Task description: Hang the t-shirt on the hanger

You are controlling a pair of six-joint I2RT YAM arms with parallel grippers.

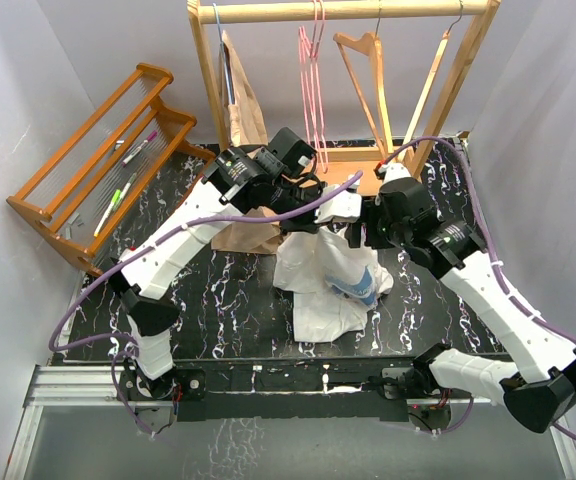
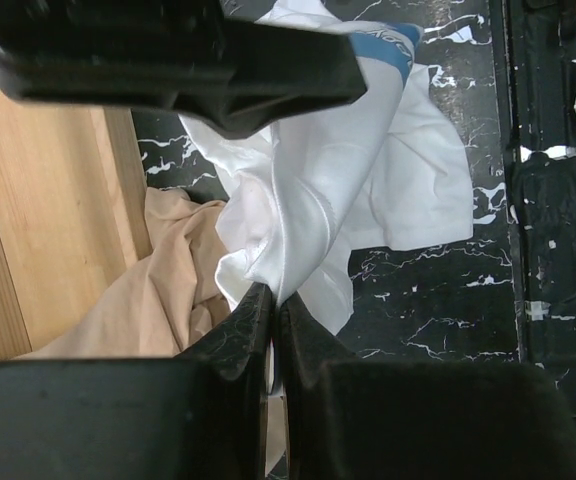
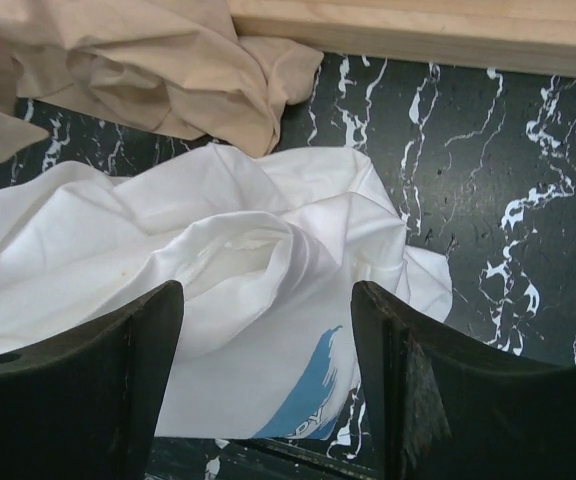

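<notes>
Okay so here's where things sit. The t-shirt (image 1: 320,272) is in a crumpled heap around the middle of the table (image 1: 218,310), a bit toward the near edge, with the blue print showing on the side facing the right arm. The left gripper (image 2: 273,300) is clenched on a fold of white cloth at the far end of the heap. In the left wrist view the fingers are pressed together with the fabric pinched between them, and the rest of the shirt trails off toward the near edge. So the long axis runs roughly far to near.

The right gripper (image 3: 268,300) hangs over the shirt with its fingers spread wide and nothing in them. In the right wrist view the white cloth lies right below and between the two pads, with the blue print just toward the near side. I can't tell if the tips are touching fabric yet.

The pink hanger (image 1: 313,75) is up on the wooden rail (image 1: 368,10) beyond the far edge, above and well apart from the shirt, with light-wood hangers (image 1: 368,70) to its right. A beige garment (image 3: 148,70) lies bunched just beside the shirt on the far left, touching it.

My guess is the right arm grabs next, since it's closest to the loose part. It needs to go straight down and avoid the beige stuff.
</notes>
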